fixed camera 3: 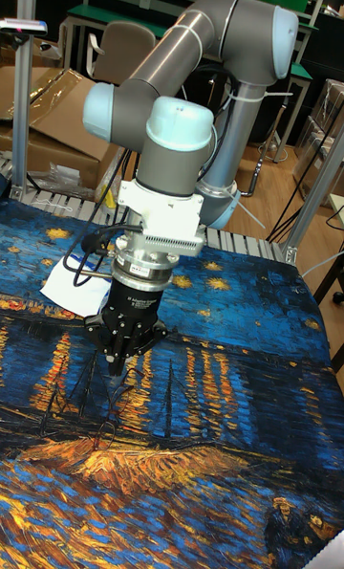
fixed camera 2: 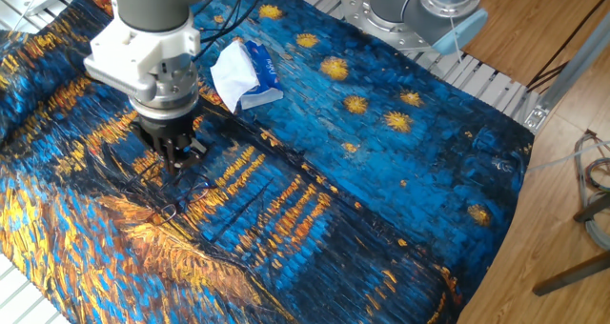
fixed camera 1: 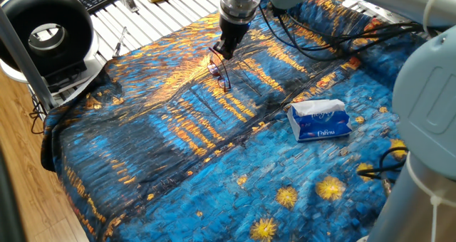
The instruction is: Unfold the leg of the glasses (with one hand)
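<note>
The small, thin, dark wire-frame glasses (fixed camera 1: 220, 70) with clear, faintly purplish lenses lie on the orange-and-gold part of the painted blue-and-gold cloth (fixed camera 1: 178, 171) that covers the table, toward the far edge in one fixed view, beside the slatted metal table surface (fixed camera 1: 153, 18) that shows past the cloth's edge. The black two-fingered robot gripper (fixed camera 1: 228, 48) at the end of the silver-grey arm (fixed camera 3: 191, 62) points down with its tips right at the upper end of the glasses; whether they touch the frame cannot be told. In the other fixed view the gripper (fixed camera 2: 177, 156) sits low over the cloth, with thin dark lines of the glasses (fixed camera 2: 186, 195) just below it. In the tall fixed view the gripper (fixed camera 3: 117, 375) has its fingers drawn near together at the tips, but whether they clamp anything cannot be made out, and the glasses there are just visible below the fingertips against the pattern. A blue-and-white soft pack of tissues (fixed camera 1: 320, 119) with white tissue puffing from its top lies well apart from the glasses, toward the opposite side of the cloth. A black round ring-shaped lamp (fixed camera 1: 44, 30) stands off the cloth's corner.
</note>
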